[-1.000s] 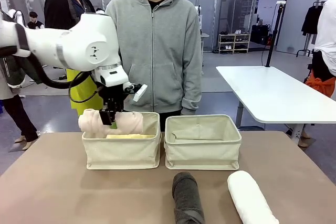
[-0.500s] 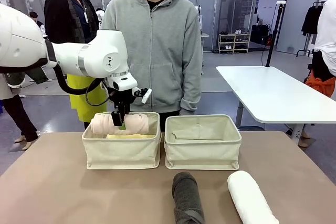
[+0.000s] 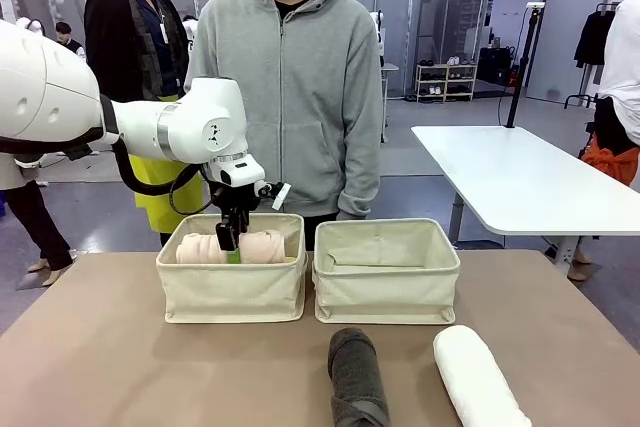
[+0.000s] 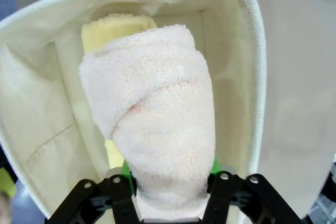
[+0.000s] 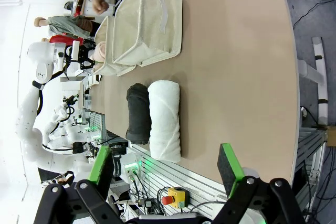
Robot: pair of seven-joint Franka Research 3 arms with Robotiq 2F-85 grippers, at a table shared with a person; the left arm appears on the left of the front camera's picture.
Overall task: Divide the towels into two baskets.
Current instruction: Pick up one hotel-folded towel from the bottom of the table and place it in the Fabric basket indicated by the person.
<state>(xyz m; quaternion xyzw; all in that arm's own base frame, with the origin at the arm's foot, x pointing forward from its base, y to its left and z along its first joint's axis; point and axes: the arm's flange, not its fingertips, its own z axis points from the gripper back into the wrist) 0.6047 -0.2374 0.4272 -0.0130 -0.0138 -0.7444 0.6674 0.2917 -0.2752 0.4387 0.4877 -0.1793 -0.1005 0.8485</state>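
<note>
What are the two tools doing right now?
Left tool: around the cream towel; whether it grips cannot be told.
Right tool: open, holding nothing.

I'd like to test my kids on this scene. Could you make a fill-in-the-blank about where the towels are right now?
In the left basket, the lower towel, under the cream towel, is pale ___.
___ towels lie directly on the table.
The dark grey towel lies to the ___ of the white towel.
Missing words: yellow, two, left.
</note>
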